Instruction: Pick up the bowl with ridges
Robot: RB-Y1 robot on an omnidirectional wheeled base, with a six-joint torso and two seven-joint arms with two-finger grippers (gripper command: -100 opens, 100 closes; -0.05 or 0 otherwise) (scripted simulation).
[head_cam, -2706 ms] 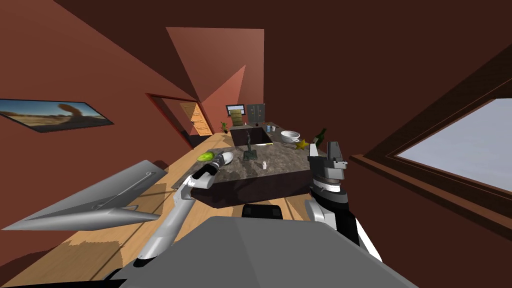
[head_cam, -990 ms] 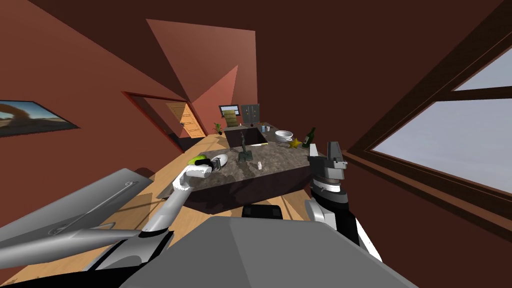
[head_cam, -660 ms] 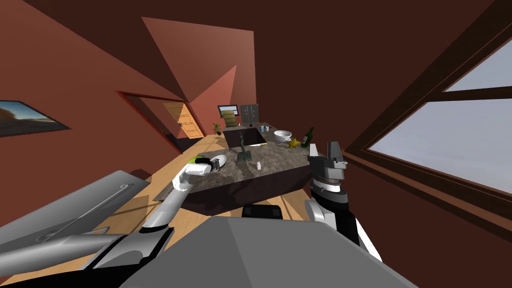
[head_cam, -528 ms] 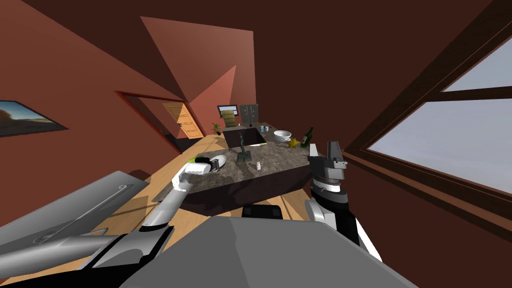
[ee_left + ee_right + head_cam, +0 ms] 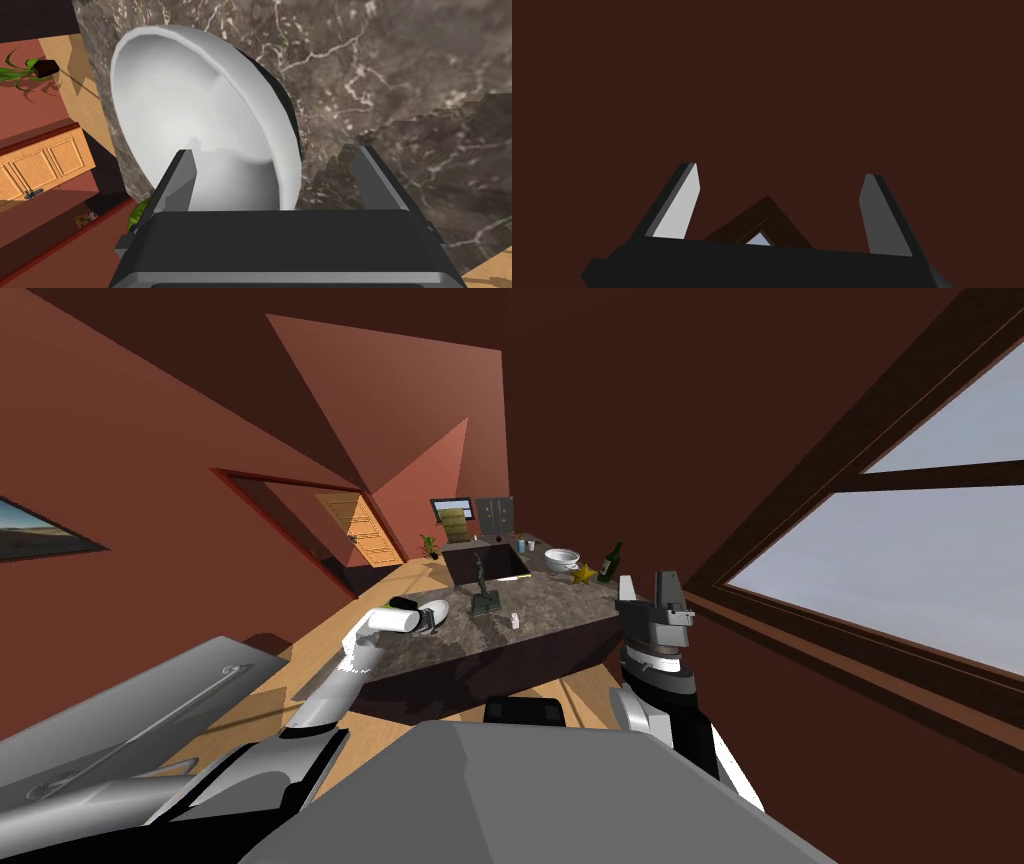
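A room with red-brown walls, a wood floor [image 5: 262, 680] and a large window [image 5: 900, 578] on my right holds a dark, marble-topped bench [image 5: 560, 608] just ahead of me. My left arm reaches to the bench's near left corner, where the bowl [image 5: 200, 115] sits at the very edge, white and smooth inside with a dark outer side. The left tool [image 5: 272, 152] is released, its fingers spread wide and straddling the bowl's near rim: one finger lies over the white inside, the other stands outside the bowl over the bare marble. Neither finger presses the wall of the bowl. A green object [image 5: 136, 216] peeps out from under the bowl's edge, on the side away from the bench's middle; I cannot tell what it is. Farther along the bench stand a dark statuette [image 5: 484, 588] near the middle and a small white item [image 5: 515, 620] just in front of it. Towards the far right corner a second white bowl [image 5: 562, 556], a yellow star [image 5: 581, 574] and a green bottle [image 5: 611, 561] sit close together. A potted plant [image 5: 428, 545] stands on the floor beyond the bench, near a wooden door [image 5: 358, 528]. The right tool [image 5: 779, 200] is raised beside the bench's near right corner, well apart from the bowl, its fingers released and holding nothing.
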